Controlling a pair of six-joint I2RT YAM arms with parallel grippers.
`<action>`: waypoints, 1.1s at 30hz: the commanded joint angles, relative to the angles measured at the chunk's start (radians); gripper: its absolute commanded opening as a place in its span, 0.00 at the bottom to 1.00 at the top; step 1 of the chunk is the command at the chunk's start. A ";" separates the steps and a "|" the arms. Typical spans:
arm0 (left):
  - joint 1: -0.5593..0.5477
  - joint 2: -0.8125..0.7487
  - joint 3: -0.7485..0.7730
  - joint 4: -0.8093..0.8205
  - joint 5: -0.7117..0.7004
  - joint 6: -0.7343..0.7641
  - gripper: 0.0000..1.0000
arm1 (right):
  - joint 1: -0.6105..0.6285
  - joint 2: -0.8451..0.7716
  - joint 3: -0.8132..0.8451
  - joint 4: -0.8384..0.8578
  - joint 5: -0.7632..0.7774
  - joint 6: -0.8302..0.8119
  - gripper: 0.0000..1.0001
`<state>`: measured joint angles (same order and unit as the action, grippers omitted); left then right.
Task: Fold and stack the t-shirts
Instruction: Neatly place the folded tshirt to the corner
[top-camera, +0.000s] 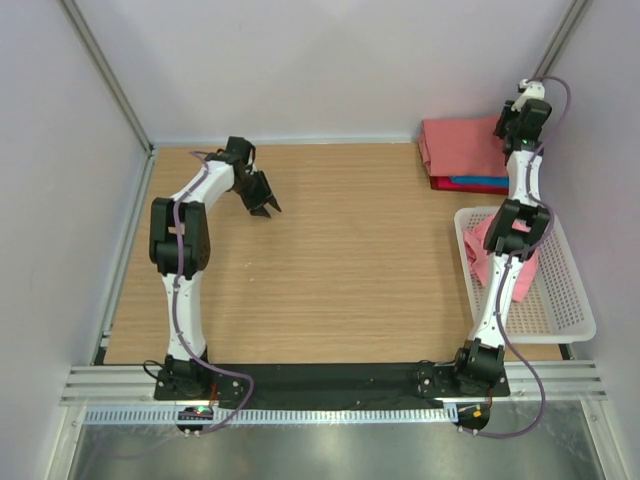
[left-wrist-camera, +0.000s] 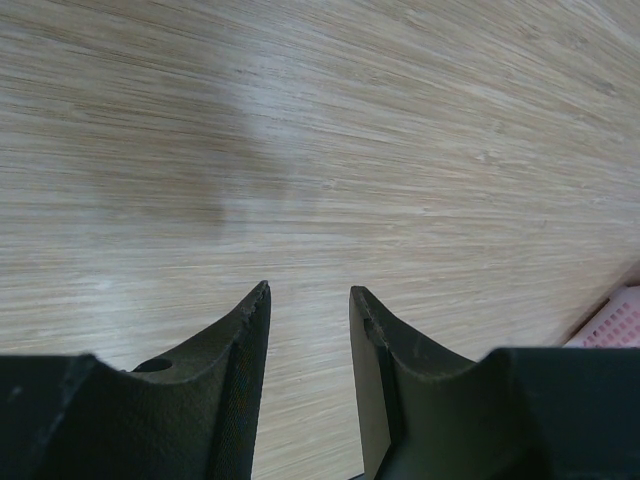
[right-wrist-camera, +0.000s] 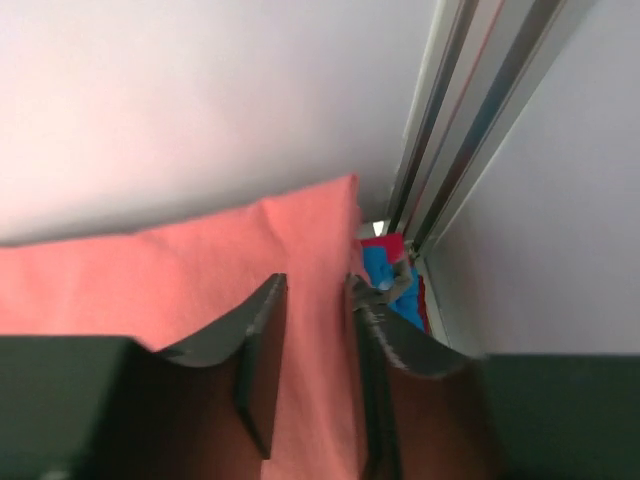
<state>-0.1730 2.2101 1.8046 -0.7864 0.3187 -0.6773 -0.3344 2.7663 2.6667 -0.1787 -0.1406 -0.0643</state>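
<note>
Tee stack (top-camera: 462, 150): long axis approx L-R

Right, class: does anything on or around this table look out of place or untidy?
One pink shirt lies crumpled and unfolded in the basket, bunched against its left rim. In the stack at the far right corner, blue and red edges poke out below the pink top layer, so it looks slightly uneven.

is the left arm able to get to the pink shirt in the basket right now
Probably not. The left pincer sits far across the table from the pink shirt in the basket, and the right arm stretches over it.
</note>
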 joint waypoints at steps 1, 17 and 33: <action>0.000 -0.036 0.019 -0.002 0.026 -0.007 0.39 | -0.003 -0.111 0.010 0.099 0.004 0.061 0.38; -0.060 -0.378 -0.208 0.084 0.033 -0.036 0.41 | 0.155 -0.458 -0.342 -0.196 -0.002 0.305 0.40; -0.066 -0.656 -0.439 0.145 0.036 -0.057 0.42 | 0.210 -0.505 -0.707 -0.197 -0.021 0.431 0.16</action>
<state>-0.2401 1.6264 1.4033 -0.6891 0.3443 -0.7265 -0.1169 2.2745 1.9236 -0.3809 -0.1772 0.3511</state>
